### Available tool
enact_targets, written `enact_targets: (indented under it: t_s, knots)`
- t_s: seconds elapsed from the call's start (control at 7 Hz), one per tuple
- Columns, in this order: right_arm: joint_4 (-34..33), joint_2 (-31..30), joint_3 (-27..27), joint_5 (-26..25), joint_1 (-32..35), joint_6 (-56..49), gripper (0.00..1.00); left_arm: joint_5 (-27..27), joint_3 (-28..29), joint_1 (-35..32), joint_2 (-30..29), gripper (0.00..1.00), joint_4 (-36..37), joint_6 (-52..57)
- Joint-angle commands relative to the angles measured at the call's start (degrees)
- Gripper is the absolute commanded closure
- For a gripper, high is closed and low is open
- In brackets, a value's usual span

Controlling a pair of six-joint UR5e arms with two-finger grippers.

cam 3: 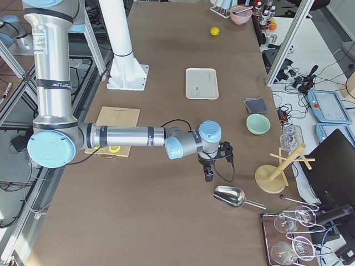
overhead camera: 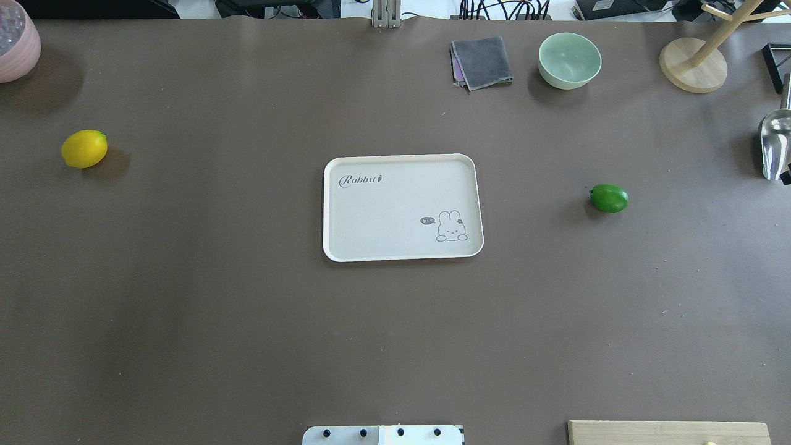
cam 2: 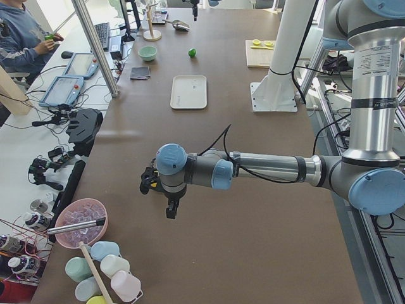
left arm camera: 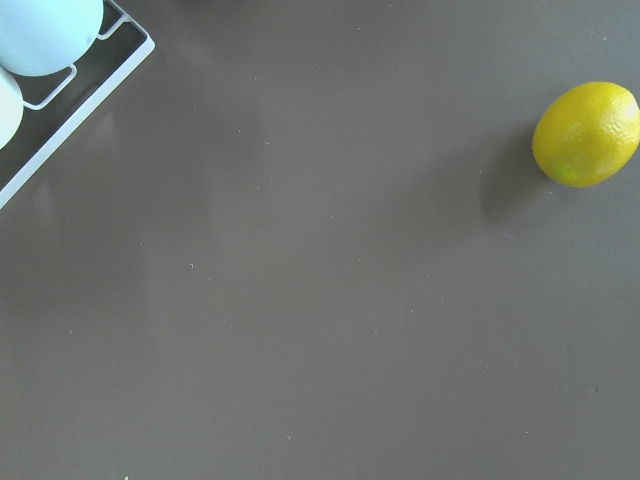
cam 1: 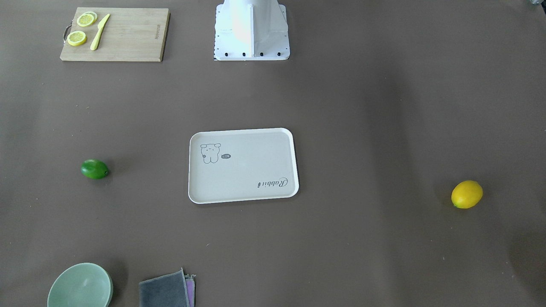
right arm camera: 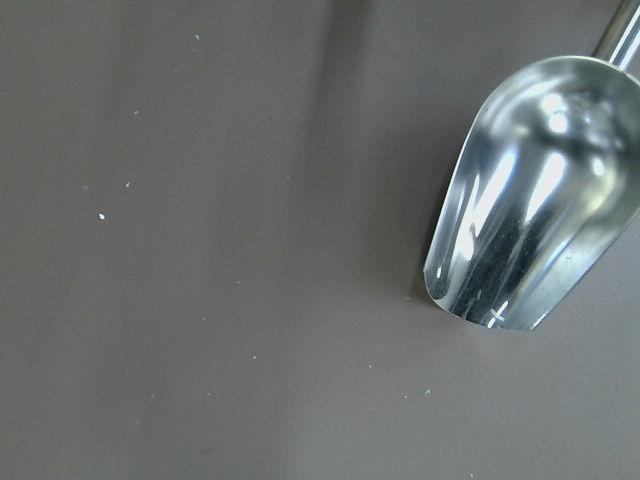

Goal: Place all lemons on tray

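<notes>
Overhead exterior view: you see the off-white Rabbit tray (overhead camera: 401,156) in the middle of the tabletop (overhead camera: 247,340). Both lemons lie off it. The yellow lemon (overhead camera: 84,149) sits well apart on the robot's left, and the green lemon (overhead camera: 609,198) well apart on its right. Only the side views show the left arm (cam 2: 266,168) and right arm (cam 3: 127,136), so you cannot tell whether the left jaws or right jaws are wide or narrow. The right wrist camera shows a metal scoop (right arm camera: 530,200).
</notes>
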Motion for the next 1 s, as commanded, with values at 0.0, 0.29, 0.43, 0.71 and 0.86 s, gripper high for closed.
enact_targets:
  t_s: [0.0,0.29,0.43,0.71,0.86]
  knots:
    - [0.0,0.1,0.1,0.1,-0.1,0.1,0.0,0.1,-1.0,0.0,1.4,0.02,-0.2,0.5]
    - [0.0,0.4,0.0,0.3,-0.1,0.0,0.0,0.4,-1.2,0.0,1.5,0.02,-0.3,-0.1]
    - [0.0,0.5,-0.3,0.3,-0.1,-0.1,0.0,0.4,-1.1,0.0,1.0,0.02,-0.5,0.2]
    - [1.1,0.5,-0.7,1.0,-0.1,0.0,0.0,0.3,-1.6,0.0,1.0,0.02,-0.4,-0.2]
    - [1.2,0.3,0.1,2.1,0.0,-0.2,0.0,0.3,-0.5,0.0,0.9,0.02,-0.9,0.3]
